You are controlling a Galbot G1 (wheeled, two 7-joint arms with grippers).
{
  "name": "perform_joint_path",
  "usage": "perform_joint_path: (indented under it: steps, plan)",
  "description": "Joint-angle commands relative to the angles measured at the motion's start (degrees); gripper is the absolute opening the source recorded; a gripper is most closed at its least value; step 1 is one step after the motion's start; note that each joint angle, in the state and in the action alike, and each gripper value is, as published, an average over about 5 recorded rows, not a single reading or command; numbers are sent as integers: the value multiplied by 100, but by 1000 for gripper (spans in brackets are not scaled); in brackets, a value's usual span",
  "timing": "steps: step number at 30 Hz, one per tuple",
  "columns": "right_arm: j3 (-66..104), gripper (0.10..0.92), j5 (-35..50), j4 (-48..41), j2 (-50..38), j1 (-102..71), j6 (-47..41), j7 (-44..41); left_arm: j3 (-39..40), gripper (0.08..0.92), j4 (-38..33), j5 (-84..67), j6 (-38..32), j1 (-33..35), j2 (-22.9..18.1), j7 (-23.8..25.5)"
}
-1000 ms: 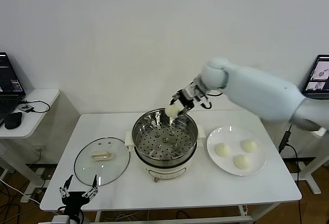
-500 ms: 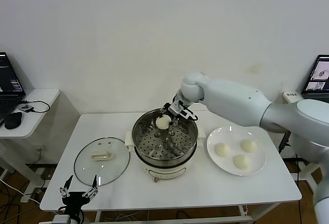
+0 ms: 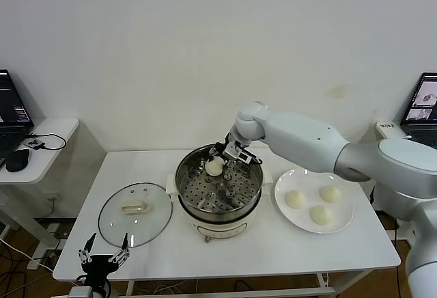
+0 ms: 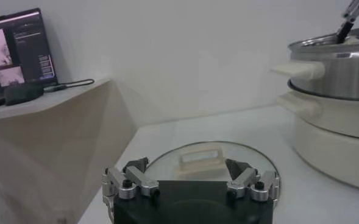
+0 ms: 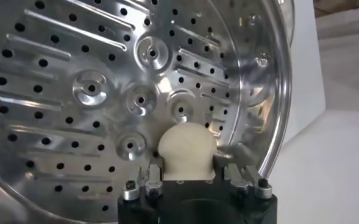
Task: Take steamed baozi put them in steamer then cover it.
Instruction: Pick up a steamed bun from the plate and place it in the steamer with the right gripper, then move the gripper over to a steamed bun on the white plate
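The right tool [image 3: 220, 159] is clenched on one steamed baozi [image 3: 214, 167], and it holds the bun inside the steamer [image 3: 219, 187], low over the far part of the perforated tray [image 5: 94, 91]. In the right wrist view the bun [image 5: 186, 149] sits between the two fingers [image 5: 147, 182] and it is close above the tray, near the shiny wall; I cannot tell if it already touches the metal. Compared with half a second ago the tool has come a little lower and slightly to the robot's left, so the bun is now deeper below the rim; one second ago it was above the far rim of the pot.

The other three buns [image 3: 295, 199] lie on the white plate [image 3: 343, 219], just beside the steamer on the robot's right side, and they have not moved. The cover [image 3: 135, 214] lies flat on the table [image 3: 273, 253] on the other side of the steamer (its cream handle [image 3: 134, 208] is up), at the same place as before.

The left tool [image 3: 104, 253] waits at the near edge of the table, in front of the cover, with its fingers [image 4: 130, 182] spread apart and nothing between them. It did not change its place
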Motion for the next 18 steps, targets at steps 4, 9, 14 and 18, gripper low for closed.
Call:
perform_joint_path:
  steps: [4,9,14,18]
  plan:
    - [-6,678,-95,111,-10,28,176,124,5,823,-35,22,2,25,7,0]
    - [-172,800,485,574,-325,385,-271,-82,13,823,-77,-8,17,34,52,16]
    - [-363,822,1490,1386,-1069,873,-1325,-357,17,823,-132,-62,40,38,130,47]
    - [-522,823,2281,2310,-2013,1381,-2442,-311,7,823,-171,-163,93,7,228,51]
